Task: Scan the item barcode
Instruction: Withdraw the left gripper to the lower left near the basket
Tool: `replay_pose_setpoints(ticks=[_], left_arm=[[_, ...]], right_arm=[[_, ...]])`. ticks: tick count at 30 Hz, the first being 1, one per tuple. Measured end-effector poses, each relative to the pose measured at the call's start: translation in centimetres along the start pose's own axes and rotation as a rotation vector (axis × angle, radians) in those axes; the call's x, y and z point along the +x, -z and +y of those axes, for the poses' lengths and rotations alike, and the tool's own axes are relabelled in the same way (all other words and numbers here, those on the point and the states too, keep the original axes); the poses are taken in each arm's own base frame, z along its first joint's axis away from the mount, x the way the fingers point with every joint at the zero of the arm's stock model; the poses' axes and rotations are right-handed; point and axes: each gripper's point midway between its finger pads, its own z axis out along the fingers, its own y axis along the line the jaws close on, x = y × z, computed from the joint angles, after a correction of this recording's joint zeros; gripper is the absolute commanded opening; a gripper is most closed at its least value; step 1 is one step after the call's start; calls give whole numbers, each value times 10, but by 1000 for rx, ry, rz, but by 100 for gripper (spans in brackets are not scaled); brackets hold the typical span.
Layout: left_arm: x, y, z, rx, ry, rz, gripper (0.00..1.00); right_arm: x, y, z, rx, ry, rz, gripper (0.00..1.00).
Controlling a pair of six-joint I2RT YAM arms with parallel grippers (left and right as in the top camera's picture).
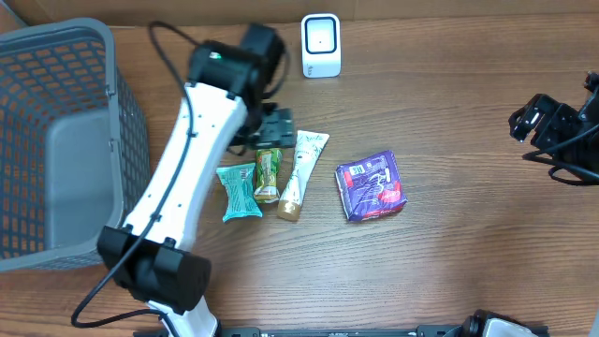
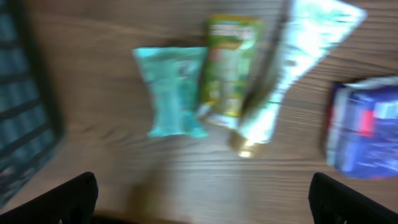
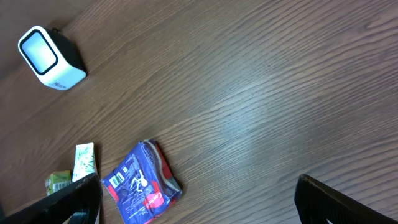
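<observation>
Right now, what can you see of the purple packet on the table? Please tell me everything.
The purple packet is squarish, in a glossy, crinkled wrapper with white print and a red edge. It lies flat on the wooden table, turned slightly askew, to the right of the cream tube and apart from it. Only the table touches it.

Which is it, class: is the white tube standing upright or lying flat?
Lying flat. The overhead view shows the white tube stretched full length on the table, its gold cap pointing away from the scanner.
</observation>
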Motion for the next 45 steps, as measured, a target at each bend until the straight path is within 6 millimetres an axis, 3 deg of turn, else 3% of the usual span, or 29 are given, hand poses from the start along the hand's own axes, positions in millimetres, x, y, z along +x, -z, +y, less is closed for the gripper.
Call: replay_pose_setpoints(ticks=[5, 10, 13, 16, 20, 31, 45], left_arm=[[3, 6, 28, -73, 34, 3, 100], [10, 35, 46, -66, 62, -92, 100], [19, 51, 70, -60, 120, -144, 100], [28, 52, 99, -68, 197, -172, 100], [32, 38, 123, -43, 250, -231, 100], [61, 8, 127, 64, 210, -236, 98], [88, 40, 142, 101, 198, -394, 100]], right_arm=[[0, 0, 0, 1, -1, 2, 100], [1, 0, 0, 0, 0, 2, 100], [0, 0, 0, 0, -1, 2, 100], [1, 0, 1, -4, -1, 3, 100], [1, 0, 2, -11, -1, 5, 100], [3, 0, 2, -13, -2, 12, 100], [3, 0, 2, -14, -3, 13, 100]])
